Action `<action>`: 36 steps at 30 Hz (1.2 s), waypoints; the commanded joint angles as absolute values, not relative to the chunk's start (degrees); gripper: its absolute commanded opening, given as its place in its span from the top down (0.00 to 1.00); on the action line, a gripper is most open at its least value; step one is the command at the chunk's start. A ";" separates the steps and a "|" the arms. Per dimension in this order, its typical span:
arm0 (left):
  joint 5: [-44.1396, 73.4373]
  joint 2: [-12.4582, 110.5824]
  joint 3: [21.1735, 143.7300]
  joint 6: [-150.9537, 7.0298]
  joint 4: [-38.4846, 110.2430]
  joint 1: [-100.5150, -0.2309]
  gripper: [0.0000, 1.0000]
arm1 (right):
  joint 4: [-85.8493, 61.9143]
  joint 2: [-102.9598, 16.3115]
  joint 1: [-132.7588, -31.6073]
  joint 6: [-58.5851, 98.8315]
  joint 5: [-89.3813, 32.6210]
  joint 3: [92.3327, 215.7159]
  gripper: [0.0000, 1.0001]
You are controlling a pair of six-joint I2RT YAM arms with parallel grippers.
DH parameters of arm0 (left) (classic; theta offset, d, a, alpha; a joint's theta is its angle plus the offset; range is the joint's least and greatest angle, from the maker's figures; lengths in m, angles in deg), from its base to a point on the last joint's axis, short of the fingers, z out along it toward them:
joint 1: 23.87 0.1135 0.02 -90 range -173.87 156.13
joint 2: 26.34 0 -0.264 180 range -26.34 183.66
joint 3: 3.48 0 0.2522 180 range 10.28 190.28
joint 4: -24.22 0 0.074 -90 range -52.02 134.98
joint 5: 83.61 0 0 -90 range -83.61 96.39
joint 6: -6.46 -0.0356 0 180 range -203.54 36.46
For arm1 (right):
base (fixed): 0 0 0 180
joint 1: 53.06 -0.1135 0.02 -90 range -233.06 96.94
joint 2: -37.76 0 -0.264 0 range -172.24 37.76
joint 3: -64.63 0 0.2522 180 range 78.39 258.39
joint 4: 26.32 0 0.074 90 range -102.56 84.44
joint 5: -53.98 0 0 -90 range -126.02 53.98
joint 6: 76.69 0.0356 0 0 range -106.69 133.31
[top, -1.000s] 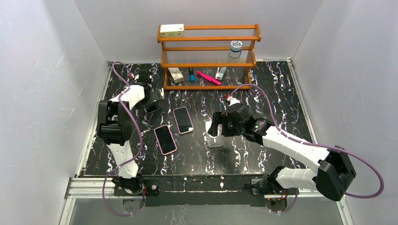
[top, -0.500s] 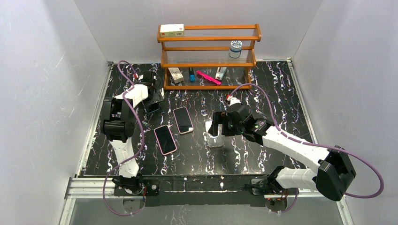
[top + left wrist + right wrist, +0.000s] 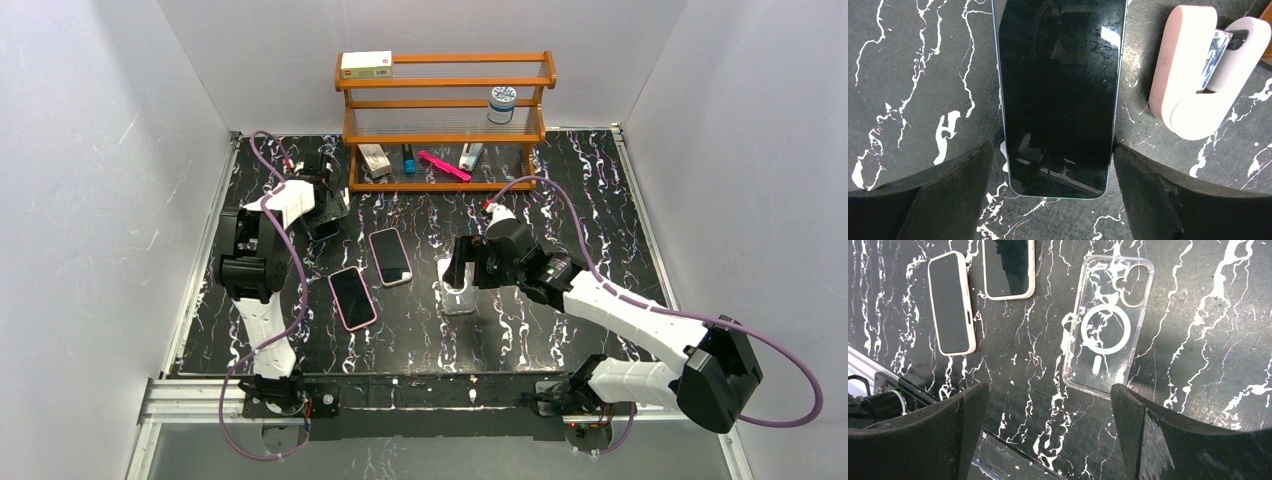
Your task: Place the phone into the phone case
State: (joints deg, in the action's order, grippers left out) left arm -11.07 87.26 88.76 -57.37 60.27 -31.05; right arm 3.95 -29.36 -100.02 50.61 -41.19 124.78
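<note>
Moved: left gripper lower, jaws apart over phone beside the rack | right gripper jaws apart over clear case in front of rack | phone not yet inserted

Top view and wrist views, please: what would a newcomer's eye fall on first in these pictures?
Probably the black, white-veined table and the wooden shelf at its far edge. In the middle, a clear phone case lies flat under the open right tool, with a pale-rimmed phone and its twin to its left. At far left, the open left tool straddles the end of a bare phone.
</note>
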 commanded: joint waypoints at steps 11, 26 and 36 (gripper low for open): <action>-3.85 84.13 83.90 -57.07 64.75 -30.38 0.49 | -3.20 -29.67 -100.25 51.71 -36.44 126.20 0.01; 9.04 69.80 67.70 -54.12 60.99 -29.92 0.59 | -18.86 -50.70 -98.06 61.12 -24.20 137.26 0.25; 12.89 66.14 62.35 -54.67 55.54 -29.15 0.63 | -26.94 -70.71 -96.00 63.40 -19.57 153.80 0.48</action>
